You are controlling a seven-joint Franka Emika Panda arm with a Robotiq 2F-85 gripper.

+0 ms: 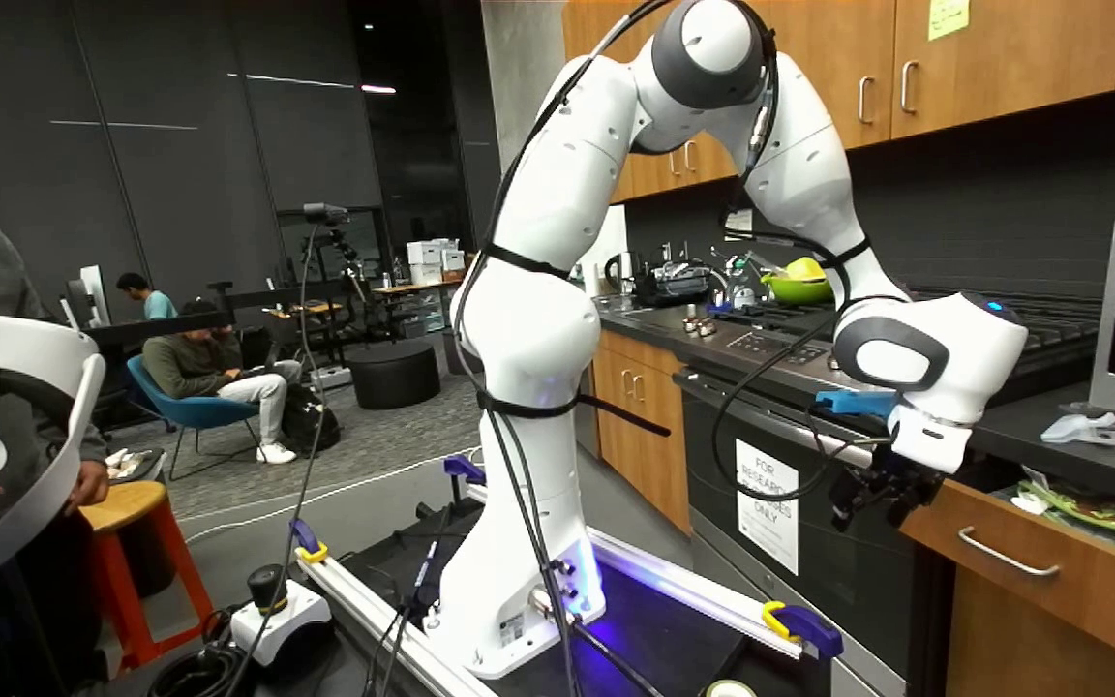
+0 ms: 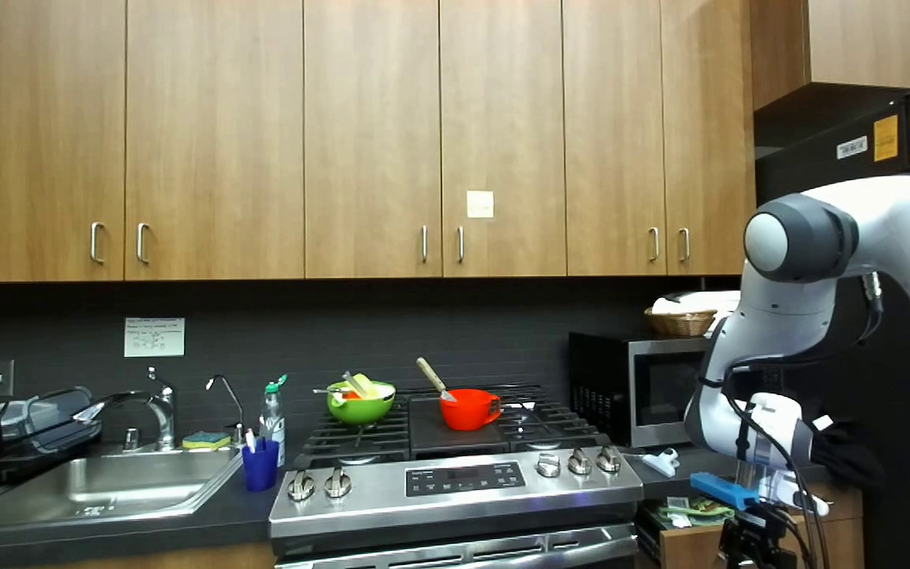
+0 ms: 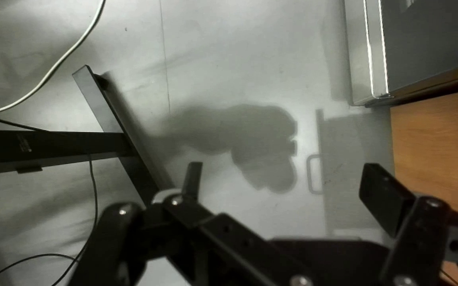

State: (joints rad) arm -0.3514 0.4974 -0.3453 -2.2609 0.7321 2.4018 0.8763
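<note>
My gripper (image 1: 872, 515) is open and empty, pointing down in front of the counter. It hangs just beside a pulled-out wooden drawer (image 1: 1022, 571), whose front has a silver handle (image 1: 1008, 554). In an exterior view the gripper (image 2: 747, 545) is low at the right, partly cut by the frame edge, near the drawer front (image 2: 684, 549). A green net-like item (image 1: 1099, 518) lies inside the drawer. In the wrist view the two fingers (image 3: 282, 174) are wide apart with only grey floor (image 3: 229, 59) and shadows between them. Wooden cabinet (image 3: 427, 147) shows at the right.
A white clip (image 2: 663, 462) lies on the counter by the microwave (image 2: 664, 395). A green bowl (image 2: 362, 409) and a red pot (image 2: 463, 412) stand on the stove (image 2: 455, 490). The oven (image 1: 712, 465) is beside the drawer. A black stand beam (image 3: 46, 149) shows at left.
</note>
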